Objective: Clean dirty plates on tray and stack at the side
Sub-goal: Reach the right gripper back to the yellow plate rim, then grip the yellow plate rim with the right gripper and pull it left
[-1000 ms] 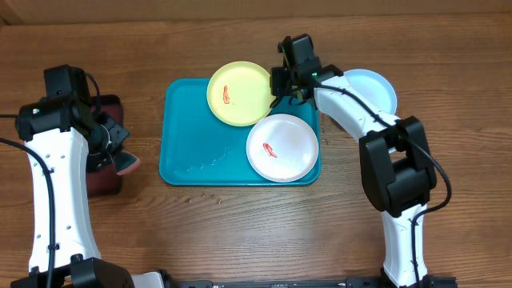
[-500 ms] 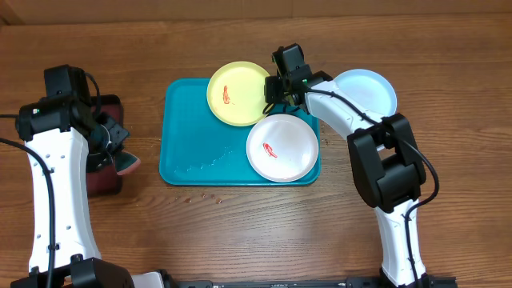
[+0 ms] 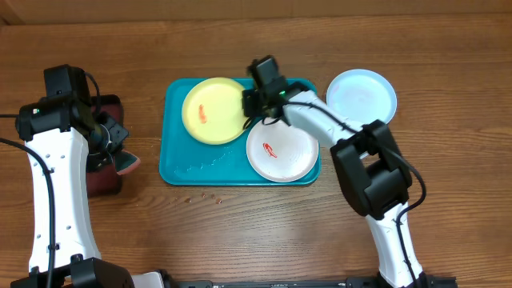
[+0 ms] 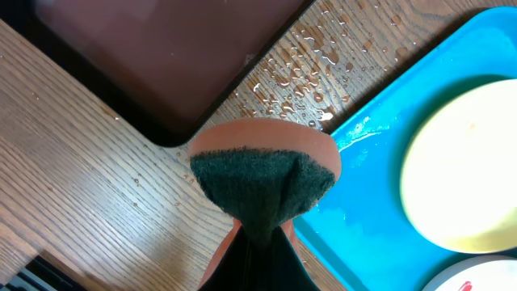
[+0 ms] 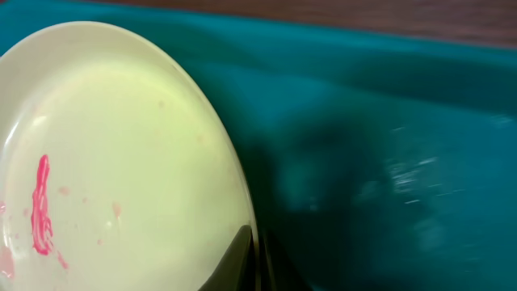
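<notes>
1. The teal tray [image 3: 180, 160] lies beneath the right gripper [image 3: 250, 107] on the wooden surface [image 3: 240, 232]. The step looks to be steadying a dirty plate for scrubbing. The plate should stay low and flat over the tray floor so that it cannot tip. The floor is glossy, and a bare stretch of it lies beyond the plate, toward the left gripper.
2. The yellow-green plate [image 3: 210, 112] sits on the tray, with its rim at the right gripper. The gripper seems pressed onto that rim, and the wrist view shows the fingertips there. A firm, shallow pinch should stop the plate from pivoting under a push. The plate is round, shallow and pale, with a soft sheen.
3. The white plate [image 3: 282, 149] lies just beside the gripper on the robot's side, also on the tray, and bears its own red mark. The held rim should not ride onto it. The light blue plate [image 3: 362, 94] rests off the tray, well apart, and looks unmarked.
4. The left gripper [image 4: 252, 255] pinches a sponge [image 4: 262, 170], which has an orange body and a dark green scouring face. It hangs over the surface between the maroon tray [image 4: 161, 56] and the teal tray. The green face should meet the plate flat.
5. The red smear [image 5: 40, 206] is a thin streak with faint pink specks, across the plate from the pinch. Strokes toward the pinch should hold the plate best.
</notes>
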You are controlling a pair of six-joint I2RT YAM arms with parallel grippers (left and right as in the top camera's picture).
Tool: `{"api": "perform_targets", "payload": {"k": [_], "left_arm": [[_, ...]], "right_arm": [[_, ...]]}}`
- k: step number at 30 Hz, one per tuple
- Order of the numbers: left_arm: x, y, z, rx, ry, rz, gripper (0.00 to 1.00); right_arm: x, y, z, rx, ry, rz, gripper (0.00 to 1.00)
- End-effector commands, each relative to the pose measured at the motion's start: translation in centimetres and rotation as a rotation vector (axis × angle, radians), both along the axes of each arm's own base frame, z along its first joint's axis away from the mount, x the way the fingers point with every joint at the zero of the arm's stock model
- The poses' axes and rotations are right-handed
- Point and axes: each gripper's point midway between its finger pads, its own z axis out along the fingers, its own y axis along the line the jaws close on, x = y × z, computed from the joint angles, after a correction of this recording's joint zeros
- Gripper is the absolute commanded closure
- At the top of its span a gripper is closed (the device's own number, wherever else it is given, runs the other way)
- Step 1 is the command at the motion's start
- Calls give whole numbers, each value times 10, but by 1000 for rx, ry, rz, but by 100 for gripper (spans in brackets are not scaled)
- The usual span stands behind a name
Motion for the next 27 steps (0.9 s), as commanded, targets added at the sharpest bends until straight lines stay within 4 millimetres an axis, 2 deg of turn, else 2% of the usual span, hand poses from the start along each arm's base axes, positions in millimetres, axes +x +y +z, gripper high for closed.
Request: {"api": "perform_targets", "payload": {"k": [1,9,14,21,23,25,26,27], "left_arm": [[0,0,-1,1,3,-27,96],[0,0,-1,1,3,-27,96],[0,-1,-1,-4,2,-31,96],[14,-22,0,-60,-48,-185,96],[17,-18,1,-36,-54,-179,96],[18,-7,2,2,-62,-83,96],[21,7,5,40,-84,36,96],[24,12,6,52,-103,58,96]], "right_arm": [[-19,26,-2,11,21,39,96],[-58,30,-19,-66,126,87,96],[-70,25,-25,-98,171,93,96],[-84,15,-31,-142,232,92,96],[-88,12,-33,-154,250,92,96],[-94,8,-35,-168,279,94,96],[-99,6,-36,-172,300,98,96],[-101,6,-36,-172,311,100,96]]}}
